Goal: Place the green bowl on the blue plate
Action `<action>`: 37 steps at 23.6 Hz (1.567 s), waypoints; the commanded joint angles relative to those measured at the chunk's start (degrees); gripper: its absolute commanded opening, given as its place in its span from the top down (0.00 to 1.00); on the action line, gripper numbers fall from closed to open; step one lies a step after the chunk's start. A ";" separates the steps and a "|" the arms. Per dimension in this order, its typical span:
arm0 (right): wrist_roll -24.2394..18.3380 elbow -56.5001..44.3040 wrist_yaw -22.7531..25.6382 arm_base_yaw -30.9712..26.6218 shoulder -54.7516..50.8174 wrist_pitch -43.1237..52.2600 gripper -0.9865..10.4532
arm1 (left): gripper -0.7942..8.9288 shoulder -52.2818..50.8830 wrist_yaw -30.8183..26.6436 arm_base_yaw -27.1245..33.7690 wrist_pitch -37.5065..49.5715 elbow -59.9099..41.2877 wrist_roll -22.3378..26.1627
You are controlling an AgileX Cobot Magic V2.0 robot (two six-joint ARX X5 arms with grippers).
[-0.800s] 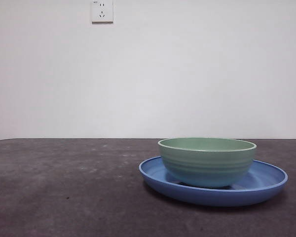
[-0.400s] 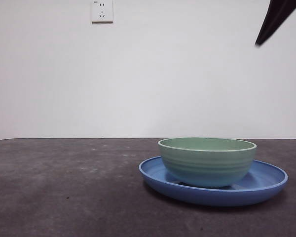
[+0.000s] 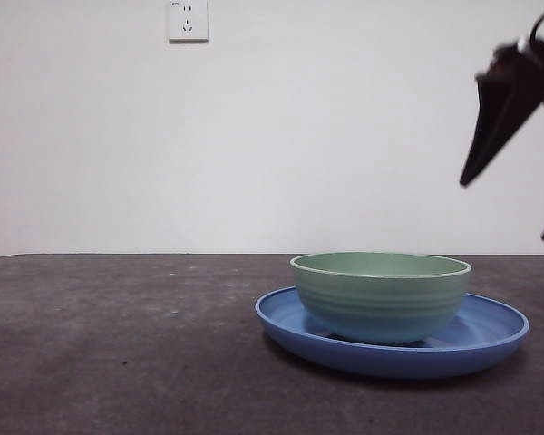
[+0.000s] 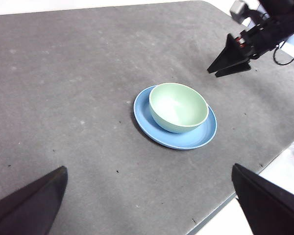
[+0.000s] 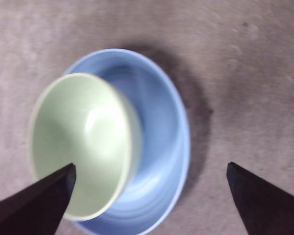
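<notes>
The green bowl point(image 3: 381, 299) sits upright in the blue plate point(image 3: 494, 333), right of the table's middle. My right gripper point(image 3: 503, 212) hangs open and empty above the plate's right side, well clear of the bowl's rim. In the right wrist view the bowl point(image 5: 78, 144) and plate point(image 5: 161, 117) lie below the open right gripper point(image 5: 151, 166). My left gripper point(image 4: 148, 169) is open and empty, high above the table and far from the bowl point(image 4: 179, 107) and plate point(image 4: 196, 141). The left wrist view also shows the right gripper point(image 4: 213, 73) beyond the plate.
The dark grey table point(image 3: 118, 344) bears only the plate and bowl. A white wall with a socket point(image 3: 188, 20) stands behind. The table's edge point(image 4: 245, 188) runs close to the plate in the left wrist view.
My right gripper has come down into the front view at the upper right and keeps lowering towards the plate. The bowl and plate have not moved.
</notes>
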 commanded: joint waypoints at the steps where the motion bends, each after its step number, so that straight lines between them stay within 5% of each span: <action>1: -1.33 1.05 -0.20 -0.39 3.76 0.81 0.50 | 0.27 0.22 -0.11 -0.46 0.66 0.39 0.44; 20: -4.42 1.05 -0.09 3.41 17.33 5.46 0.75 | 0.27 0.22 -0.11 -0.46 0.87 0.39 0.44; 27: -3.96 1.05 2.45 4.79 19.21 5.22 0.91 | 0.27 0.22 -0.11 -0.46 0.87 0.39 0.44; 37: -3.28 8.85 2.84 6.03 19.04 -1.44 0.91 | 0.27 0.22 -0.11 -0.46 0.87 0.39 0.44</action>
